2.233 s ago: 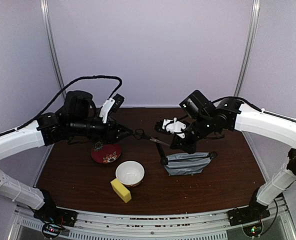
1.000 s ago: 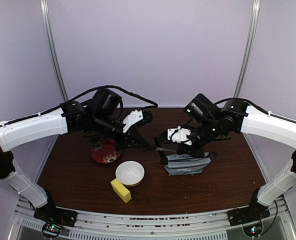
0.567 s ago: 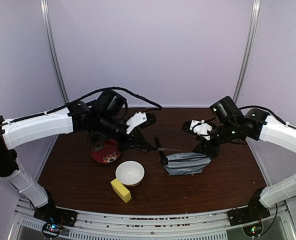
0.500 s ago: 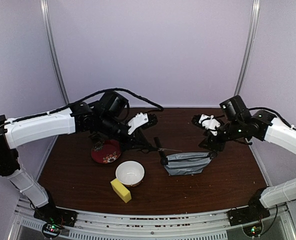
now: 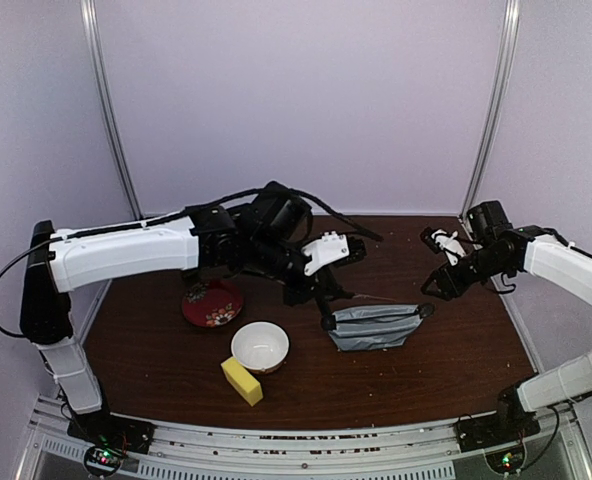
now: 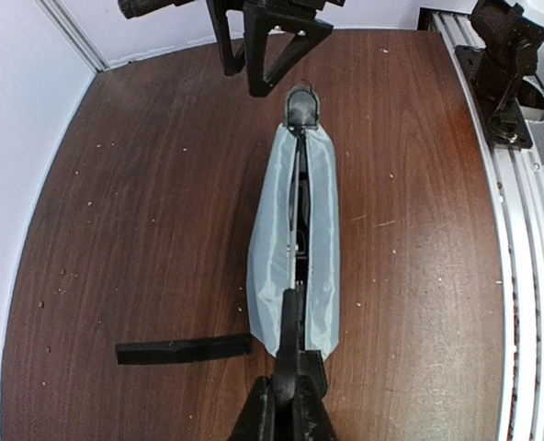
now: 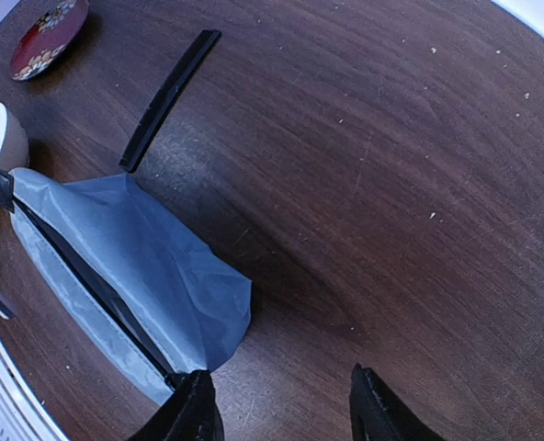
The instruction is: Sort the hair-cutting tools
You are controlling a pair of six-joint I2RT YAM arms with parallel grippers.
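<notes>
The left gripper [image 6: 286,409] is clamped on the scissors [image 6: 289,322], whose blades reach ahead of the jaws over the open grey pouch [image 6: 323,230]. A comb [image 6: 185,350] lies flat just beside them. The right gripper [image 7: 281,404] stands spread and empty, the pouch's end beside one finger.

No readable text, labels, brand marks, numbers or signs in any of the three views. Plain and unmarked as far as can be seen: grey pouch [image 6: 272,257], black comb [image 7: 169,98], white bowl [image 5: 260,365], yellow block [image 5: 242,381]. Red plate [image 5: 201,312] bearing a flower pattern only, no lettering.
</notes>
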